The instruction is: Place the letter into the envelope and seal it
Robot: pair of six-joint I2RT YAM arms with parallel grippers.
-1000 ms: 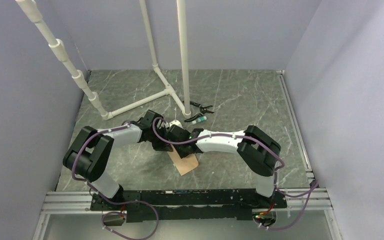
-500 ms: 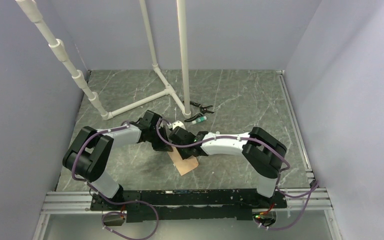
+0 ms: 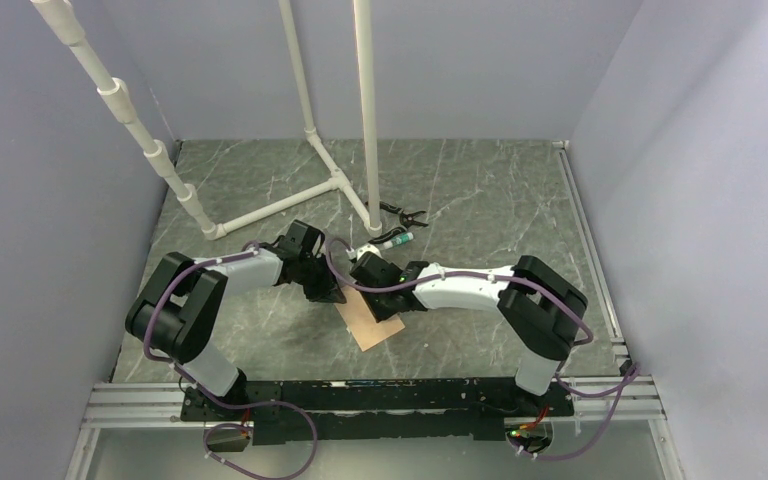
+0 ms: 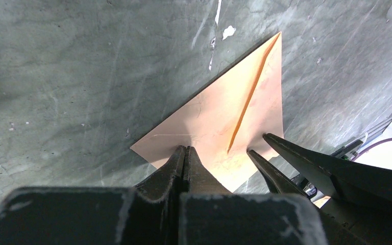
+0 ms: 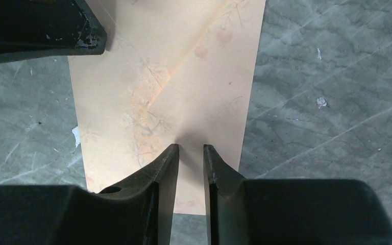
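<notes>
The peach-tan envelope lies flat on the dark marble table, its flap edge showing as a diagonal seam. No separate letter shows in any view. My left gripper is shut, with its tips pressed down on the envelope near one corner. My right gripper stands narrowly open, both tips touching the envelope, and bare paper shows in the gap. In the top view both wrists crowd over the envelope's far end, the left gripper beside the right gripper. The right gripper's fingers show in the left wrist view.
A white pipe frame stands at the back left. Small black pliers and a green-capped tube lie behind the grippers. A metal rail runs along the near edge. Grey walls close in both sides.
The right arm has stretched out lower, with its elbow farther right and its wrist a little to the right. More of the envelope's right corner now shows. The left arm has held still.
</notes>
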